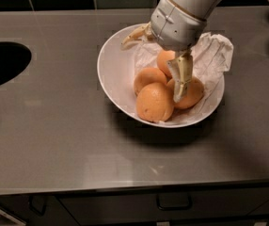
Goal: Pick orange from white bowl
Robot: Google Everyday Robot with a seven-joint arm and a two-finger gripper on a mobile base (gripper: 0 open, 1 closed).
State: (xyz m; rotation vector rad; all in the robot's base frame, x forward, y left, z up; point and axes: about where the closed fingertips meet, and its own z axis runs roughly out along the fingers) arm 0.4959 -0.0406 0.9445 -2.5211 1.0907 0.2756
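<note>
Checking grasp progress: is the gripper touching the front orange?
Cannot tell. In the camera view the gripper, inside the white bowl, has one finger overlapping the front orange at its right edge; contact or gap is hidden.

**Tally at the Bowl**

One white bowl (112, 74). Inside, one bright, dimpled orange (154, 101) at 6 o'clock. Three slightly darker oranges (148, 79) (164, 59) (193, 94) at 9, 12 and 3 o'clock. One crumpled white paper (214, 51). One gripper (181, 75), poised at the bowl's 12 o'clock.

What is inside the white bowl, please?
Four oranges lie on crumpled white paper in the white bowl. The hand hangs among them, covering part of two. The bowl's bottom is hidden beneath the paper and fruit.
</note>
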